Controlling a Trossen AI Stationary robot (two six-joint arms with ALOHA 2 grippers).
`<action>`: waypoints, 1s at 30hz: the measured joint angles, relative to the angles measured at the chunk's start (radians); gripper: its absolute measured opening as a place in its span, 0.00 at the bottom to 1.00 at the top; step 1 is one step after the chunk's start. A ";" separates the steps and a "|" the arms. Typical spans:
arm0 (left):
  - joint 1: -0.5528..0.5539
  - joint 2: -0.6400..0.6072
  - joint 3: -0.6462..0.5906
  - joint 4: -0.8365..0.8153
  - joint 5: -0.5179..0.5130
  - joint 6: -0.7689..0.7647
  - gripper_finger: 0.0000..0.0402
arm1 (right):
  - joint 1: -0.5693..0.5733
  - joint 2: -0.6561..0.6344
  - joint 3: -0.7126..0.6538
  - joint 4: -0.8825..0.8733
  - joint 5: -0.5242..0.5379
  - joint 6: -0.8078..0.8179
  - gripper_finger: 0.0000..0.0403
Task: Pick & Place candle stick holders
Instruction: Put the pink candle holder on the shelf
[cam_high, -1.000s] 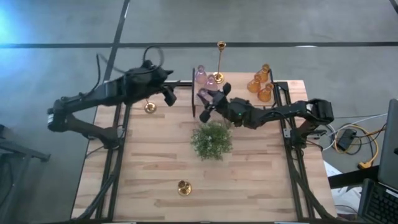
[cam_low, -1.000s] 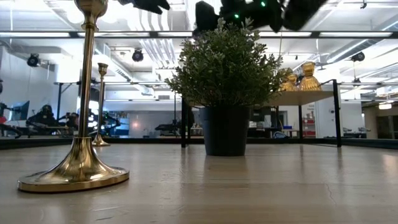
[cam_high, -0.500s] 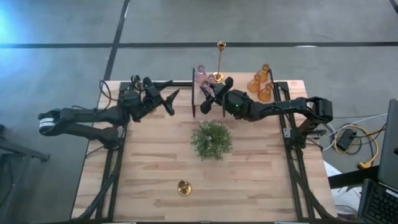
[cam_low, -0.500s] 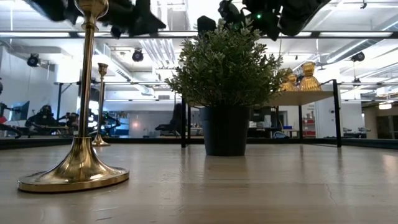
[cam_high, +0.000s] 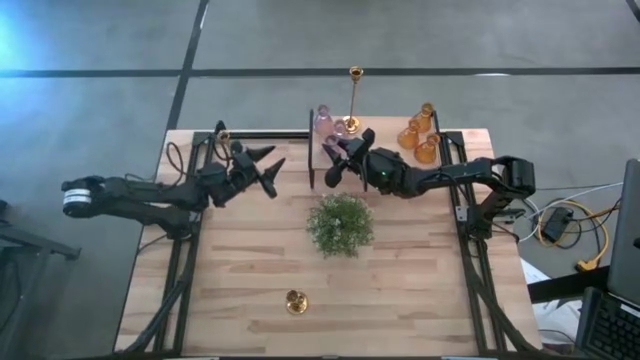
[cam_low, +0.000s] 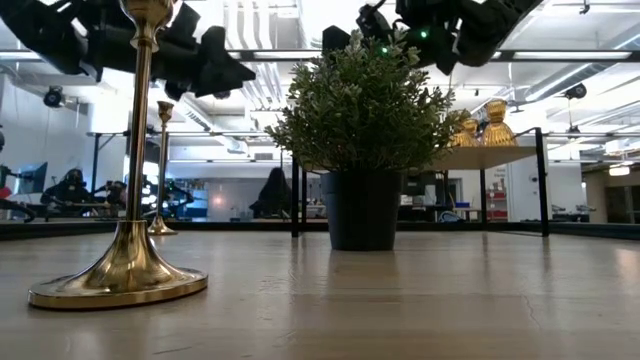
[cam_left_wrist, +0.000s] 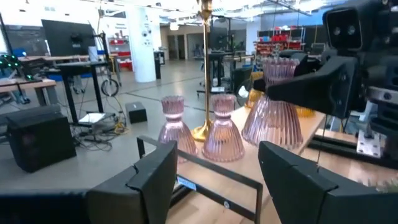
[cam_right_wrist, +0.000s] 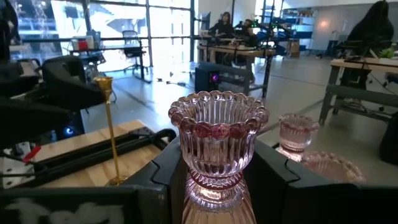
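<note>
Candle stick holders are spread over the wooden table (cam_high: 250, 270) in colour groups, and one pink glass holder (cam_right_wrist: 217, 158) is clamped between the fingers of the right gripper (cam_high: 336, 163), held upright just off the back edge, beside the other two pink ones (cam_high: 324, 122). It is gripped low on the neck — presumably so that the scalloped cup stays level and clear of its neighbours. The amber holders (cam_high: 420, 135) are clustered at the back right corner, well apart from the gripper. A tall brass holder (cam_high: 353, 98) is seen behind the pink group, a second brass one (cam_high: 295, 301) near the front edge, and a third (cam_low: 160, 168) is seen at the back left. The green plant (cam_high: 340, 224) is placed mid-table, between the arms and the front holder.

The left gripper (cam_high: 262, 168) is spread wide and empty, pointed across at the pink group.

Against the frame one second back, the left arm is seen stretched out lower and flatter, its gripper brought nearer the centre, and the brass holder then visible beneath it is still partly seen from above. The right gripper is shifted only slightly — its pink holder is kept in the same grasp.
</note>
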 joint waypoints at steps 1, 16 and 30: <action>-0.003 0.000 -0.005 0.001 0.000 0.000 0.57 | 0.000 0.000 -0.009 0.012 0.000 0.002 0.30; -0.010 0.000 -0.011 0.003 0.011 -0.003 0.57 | -0.043 0.006 -0.068 0.091 -0.168 0.005 0.30; -0.010 0.000 -0.010 0.010 0.023 0.023 0.57 | -0.077 0.073 -0.002 0.059 -0.201 0.010 0.30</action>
